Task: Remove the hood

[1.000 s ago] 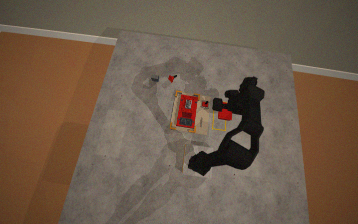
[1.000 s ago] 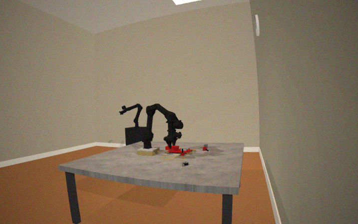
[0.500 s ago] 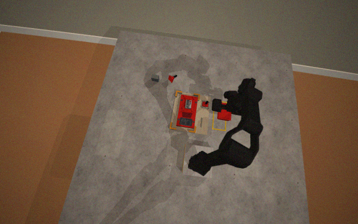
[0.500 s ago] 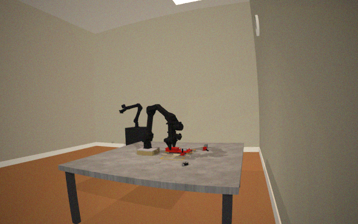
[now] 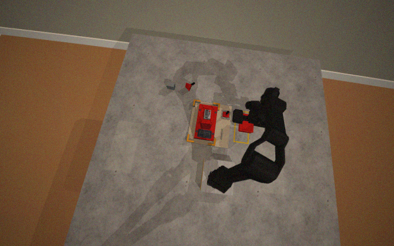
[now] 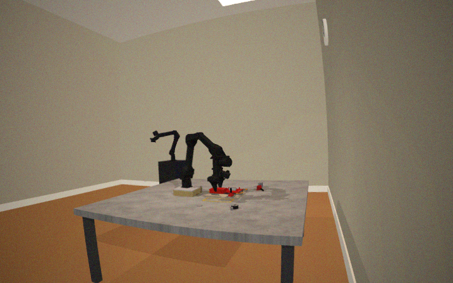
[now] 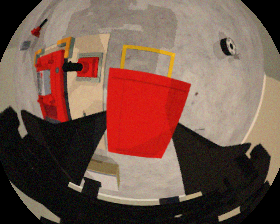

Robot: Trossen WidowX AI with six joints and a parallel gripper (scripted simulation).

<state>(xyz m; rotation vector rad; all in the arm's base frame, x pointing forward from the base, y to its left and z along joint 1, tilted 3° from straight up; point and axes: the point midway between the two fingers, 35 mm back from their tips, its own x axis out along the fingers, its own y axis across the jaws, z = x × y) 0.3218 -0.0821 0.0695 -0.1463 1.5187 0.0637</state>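
My gripper [image 5: 247,119] [image 6: 217,188] [image 7: 141,119] is shut on the red hood [image 5: 245,127] [image 7: 147,107], one finger on each side. The hood is off the car and hangs over the marked area, a yellow outline [image 5: 241,142] [image 6: 217,201] [image 7: 148,49]. In the wrist view the hood hides the near part of the outline. In the exterior view the hood looks low over the table; I cannot tell its exact height. The red toy car [image 5: 205,124] [image 7: 55,95] sits left of the marked area, between orange corner brackets.
A tan board [image 5: 222,141] lies under the car, bearing a red piece with a black peg [image 5: 225,114] [image 7: 91,67] near my left finger. A black wheel [image 6: 234,206] [image 7: 228,46] lies to the right. A small red piece [image 5: 188,86] and a grey piece [image 5: 170,87] lie beyond the car.
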